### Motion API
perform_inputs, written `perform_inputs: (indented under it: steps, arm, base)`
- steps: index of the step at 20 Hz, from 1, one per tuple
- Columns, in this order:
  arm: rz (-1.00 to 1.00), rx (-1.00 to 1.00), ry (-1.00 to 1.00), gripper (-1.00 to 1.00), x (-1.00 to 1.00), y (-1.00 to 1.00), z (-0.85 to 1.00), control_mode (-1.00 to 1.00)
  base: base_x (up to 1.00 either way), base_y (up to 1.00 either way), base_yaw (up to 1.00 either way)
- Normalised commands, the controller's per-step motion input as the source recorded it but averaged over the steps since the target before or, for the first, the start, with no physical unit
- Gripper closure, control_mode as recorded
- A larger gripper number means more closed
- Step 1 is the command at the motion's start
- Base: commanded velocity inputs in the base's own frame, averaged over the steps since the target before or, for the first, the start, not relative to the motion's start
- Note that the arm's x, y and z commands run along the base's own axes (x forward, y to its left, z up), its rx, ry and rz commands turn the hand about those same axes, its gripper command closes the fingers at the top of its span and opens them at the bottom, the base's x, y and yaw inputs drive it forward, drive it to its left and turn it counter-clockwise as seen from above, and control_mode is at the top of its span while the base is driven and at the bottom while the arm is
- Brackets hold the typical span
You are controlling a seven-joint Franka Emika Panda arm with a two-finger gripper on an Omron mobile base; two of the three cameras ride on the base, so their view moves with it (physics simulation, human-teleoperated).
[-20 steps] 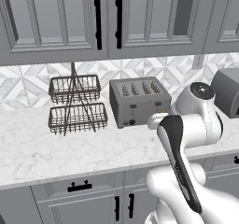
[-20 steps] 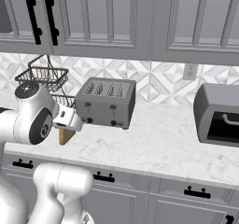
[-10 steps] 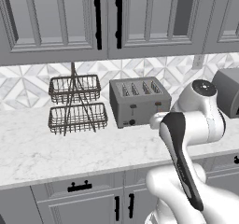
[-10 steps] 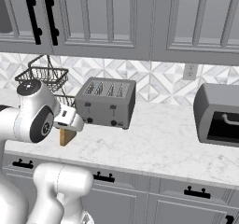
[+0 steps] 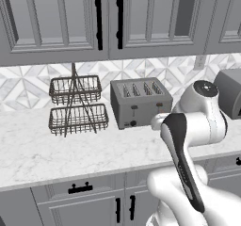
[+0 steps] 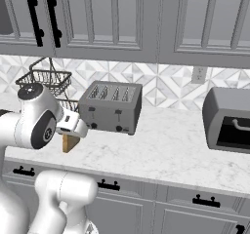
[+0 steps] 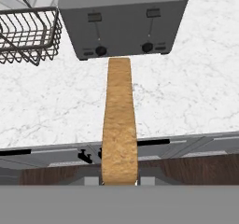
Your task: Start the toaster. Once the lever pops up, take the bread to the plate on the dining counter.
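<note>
Bread (image 7: 119, 125): we see it edge-on in the hand view, long axis running away from the hand toward the toaster front.
Gripper (image 6: 69, 141): we find the jaws partly closed, clamped on the slice above the worktop (image 5: 70, 149) edge.
Toaster (image 5: 140, 102): beyond, against the backsplash; both levers up.
Writing: we read none.
Change: slice and arm sit where they did a moment ago.
Wire baskets (image 5: 77, 105): left of toaster.

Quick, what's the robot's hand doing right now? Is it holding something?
Gripper: closed on the bread, holding it in front of the toaster.
</note>
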Motion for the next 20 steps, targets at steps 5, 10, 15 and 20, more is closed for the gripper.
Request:
perform_inputs:
  steps: [5,10,15,20]
  arm:
    - [0.00,0.00,0.00,1.00,0.00,0.00,0.00,1.00]
    - [0.00,0.00,0.00,1.00,0.00,0.00,0.00,1.00]
    - [0.00,0.00,0.00,1.00,0.00,0.00,0.00,1.00]
    - [0.00,0.00,0.00,1.00,0.00,0.00,0.00,1.00]
  base:
    - [0.00,-0.02,-0.04]
    - [-0.09,-0.12,-0.50]
    - [-0.32,-0.16,-0.68]
    - [-0.44,-0.01,-0.66]
